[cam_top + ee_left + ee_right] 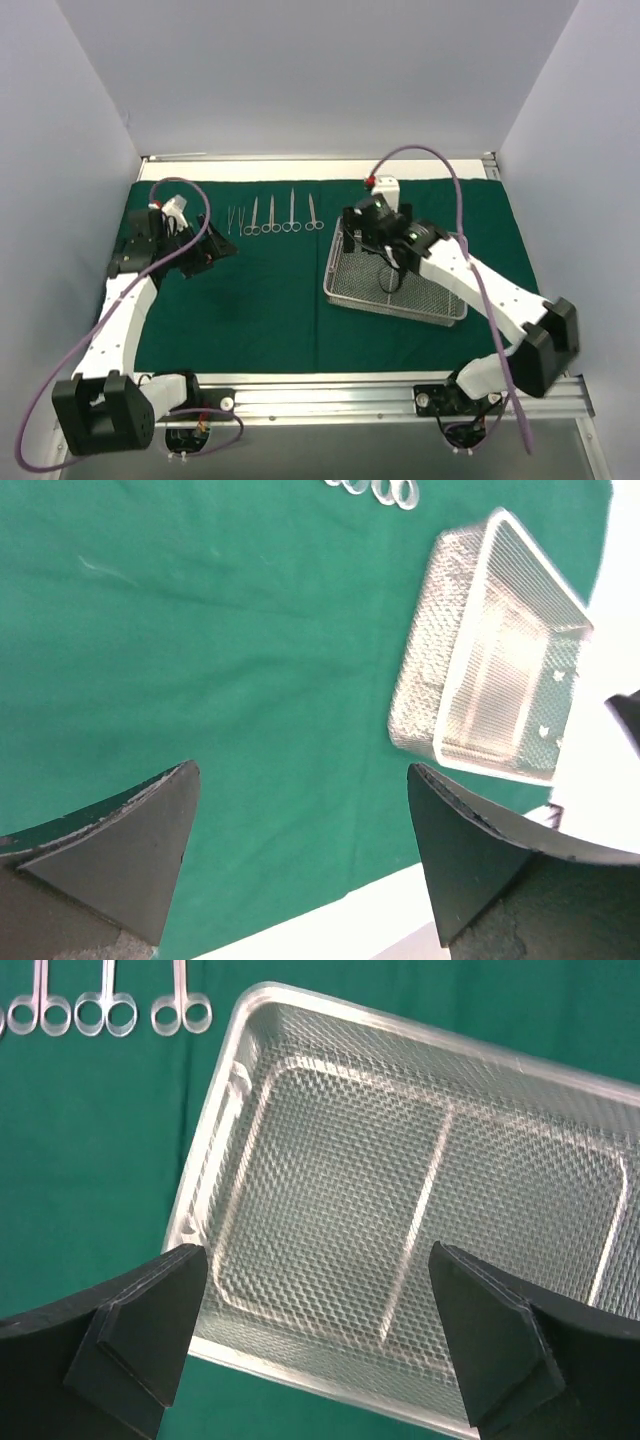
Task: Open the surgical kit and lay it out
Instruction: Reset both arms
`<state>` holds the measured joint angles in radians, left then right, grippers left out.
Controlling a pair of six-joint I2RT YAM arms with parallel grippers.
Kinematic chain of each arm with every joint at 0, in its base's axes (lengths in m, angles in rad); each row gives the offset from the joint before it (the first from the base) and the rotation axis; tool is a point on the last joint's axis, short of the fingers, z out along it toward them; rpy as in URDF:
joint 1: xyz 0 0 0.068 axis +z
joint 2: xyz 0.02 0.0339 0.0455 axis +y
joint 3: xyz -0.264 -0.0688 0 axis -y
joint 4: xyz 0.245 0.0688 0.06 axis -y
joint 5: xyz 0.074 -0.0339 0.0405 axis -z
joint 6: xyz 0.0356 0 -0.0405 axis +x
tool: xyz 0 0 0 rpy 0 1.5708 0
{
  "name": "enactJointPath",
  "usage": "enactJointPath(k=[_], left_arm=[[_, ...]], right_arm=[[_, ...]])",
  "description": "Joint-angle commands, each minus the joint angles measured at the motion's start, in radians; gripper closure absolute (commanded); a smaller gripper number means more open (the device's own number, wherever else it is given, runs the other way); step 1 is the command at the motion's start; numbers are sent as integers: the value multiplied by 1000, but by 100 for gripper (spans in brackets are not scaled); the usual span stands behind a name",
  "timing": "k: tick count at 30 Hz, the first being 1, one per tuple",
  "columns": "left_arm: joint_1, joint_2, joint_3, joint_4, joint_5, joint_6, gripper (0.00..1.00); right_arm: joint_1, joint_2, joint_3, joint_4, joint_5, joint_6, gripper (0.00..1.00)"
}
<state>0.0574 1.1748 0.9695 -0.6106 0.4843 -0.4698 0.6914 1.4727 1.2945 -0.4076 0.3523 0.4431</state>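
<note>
Right gripper (318, 1252) hangs wide open, empty, over the mesh tray (330, 1160); left gripper (302, 770) same above the green drape (200, 630). Instruments (272, 215) sit lined up farther back. Dipping low could snag the tray rim and shove it.

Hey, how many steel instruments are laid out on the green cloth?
6, in one row near the green cloth's far edge, left of the mesh tray: two tweezer-like pieces leftmost, then four ring-handled instruments. The tray looks empty, so none seems hidden.

Dark green drape (270, 300) lies spread flat, mesh tray (432, 302) askew at right, perhaps six steel instruments (272, 216) rowed behind.
</note>
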Motion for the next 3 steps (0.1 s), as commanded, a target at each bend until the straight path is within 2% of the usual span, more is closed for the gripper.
enactJointPath(k=[1,2,3], left_arm=[[-25,-156,-127,237,74,-150,6],[-37,-185,-202,274,117,-202,6],[-39,-235,-239,390,167,-242,6]], right_arm=[[29,-268,-200,168,24,43,0],[34,-320,-310,194,13,49,0],[42,-413,-355,219,5,66,0]])
